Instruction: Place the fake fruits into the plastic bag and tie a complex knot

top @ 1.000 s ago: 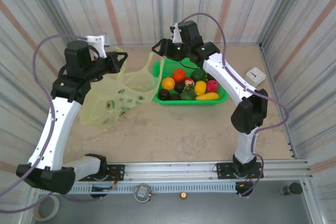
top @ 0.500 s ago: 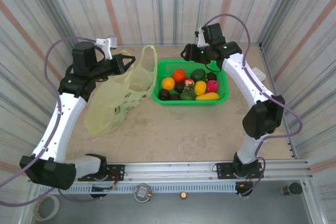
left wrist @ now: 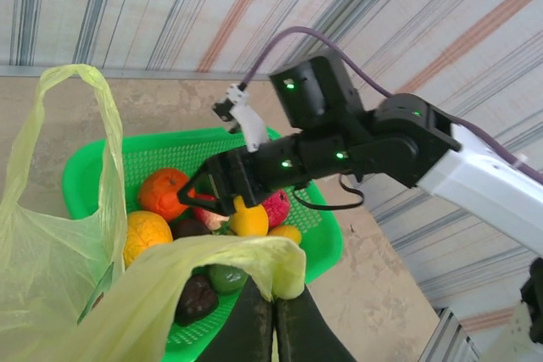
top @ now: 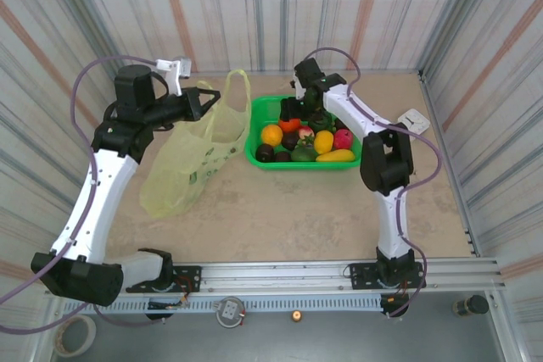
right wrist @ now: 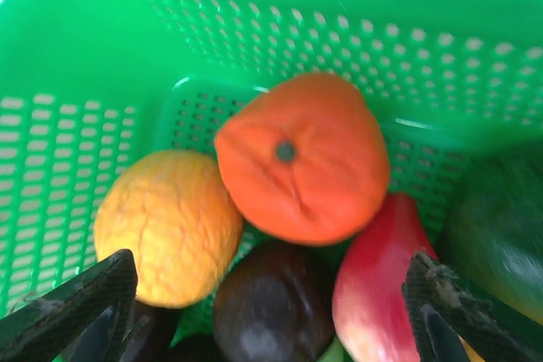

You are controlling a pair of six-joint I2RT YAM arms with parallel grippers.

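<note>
The right gripper (right wrist: pixel 270 269), jaws wide, hangs straight above the orange fruit (right wrist: pixel 301 158) in the green basket's (top: pixel 297 165) far-left corner. The left gripper (left wrist: pixel 274 318), clamped on a handle of the plastic bag (top: pixel 182 171), holds its mouth up just beside the basket's left edge.

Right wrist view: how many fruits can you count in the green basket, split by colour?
Red-orange fruit: 1
Yellow-orange fruit: 1
Dark brown fruit: 1
Red fruit: 1
Dark green fruit: 1
Total: 5 clearly seen; other shapes along the bottom edge are too hidden to count.
</note>
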